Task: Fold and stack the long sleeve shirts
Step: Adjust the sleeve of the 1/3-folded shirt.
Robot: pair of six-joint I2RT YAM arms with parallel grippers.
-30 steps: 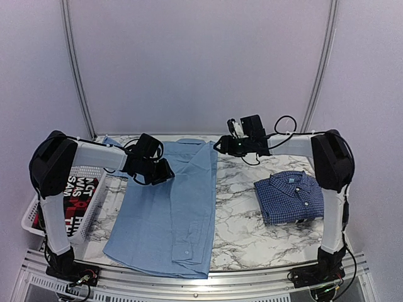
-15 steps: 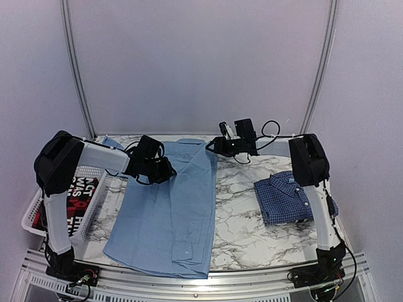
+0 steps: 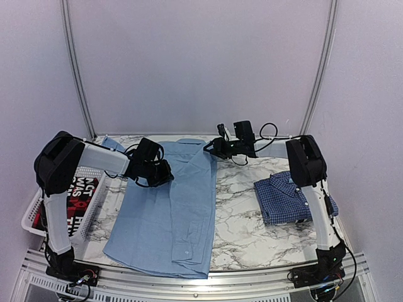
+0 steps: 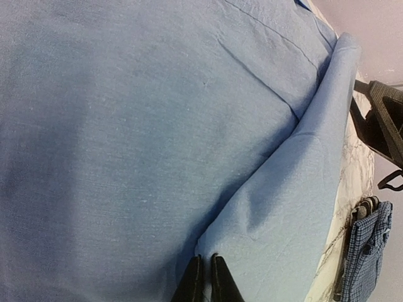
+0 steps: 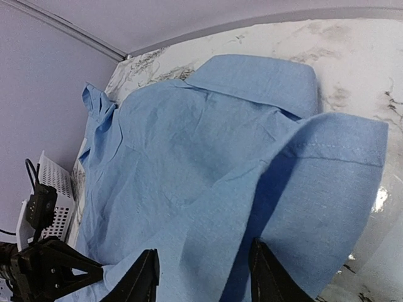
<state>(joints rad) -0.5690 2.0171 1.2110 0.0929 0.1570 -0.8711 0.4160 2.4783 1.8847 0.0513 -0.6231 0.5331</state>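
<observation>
Top external: over the last second the right gripper point(image 3: 211, 146) has slid toward 9 o'clock, off the bare table point(image 3: 245, 207) and onto the top right corner of the blue shirt point(image 3: 164, 220), by the shoulder. Left gripper point(image 3: 161, 172) has barely shifted and sits midway across the shirt, at about 12 o'clock from its middle. Blue shirt lies flat, collar at 12, hem at 6, right side apparently folded in. Checked shirt point(image 3: 289, 196) sits folded at 3 o'clock of it, unmoved.

Right wrist: jaws wide, straddling the folded edge, not closed on it.

Left wrist: jaws narrow, tips nearly together at the end of a crease, seemingly nipping the cloth.

Reading: both arms now posted at the shirt's upper end. A right-hand grasp looks due, ahead of another fold. Stacking not begun.
</observation>
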